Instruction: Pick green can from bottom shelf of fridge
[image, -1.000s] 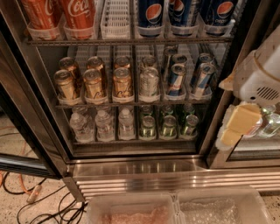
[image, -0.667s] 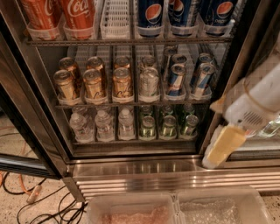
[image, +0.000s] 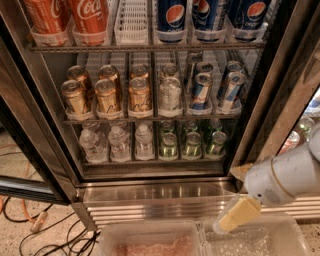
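The fridge (image: 150, 197) stands open in front of me. Its bottom shelf (image: 125, 161) holds green cans in the right-hand lanes. The front three stand at the left (image: 168, 145), middle (image: 192, 145) and right (image: 216, 143), with more behind them. My gripper (image: 234, 216), cream-coloured on a white arm, hangs low at the right, in front of the ribbed steel base. It is below and to the right of the green cans, well apart from them, and holds nothing that I can see.
Clear water bottles (image: 117, 144) fill the shelf's left lanes. Gold cans (image: 107, 96) and blue-silver cans (image: 200, 92) sit above, with Coke and Pepsi cans on top. Two clear plastic trays (image: 150, 239) lie below. Cables (image: 35, 227) trail at the left. A neighbouring cooler (image: 300, 135) stands at the right.
My arm and gripper have swung down and to the left, from beside the bottom shelf's right edge to in front of the fridge's steel base. The cans have not moved.
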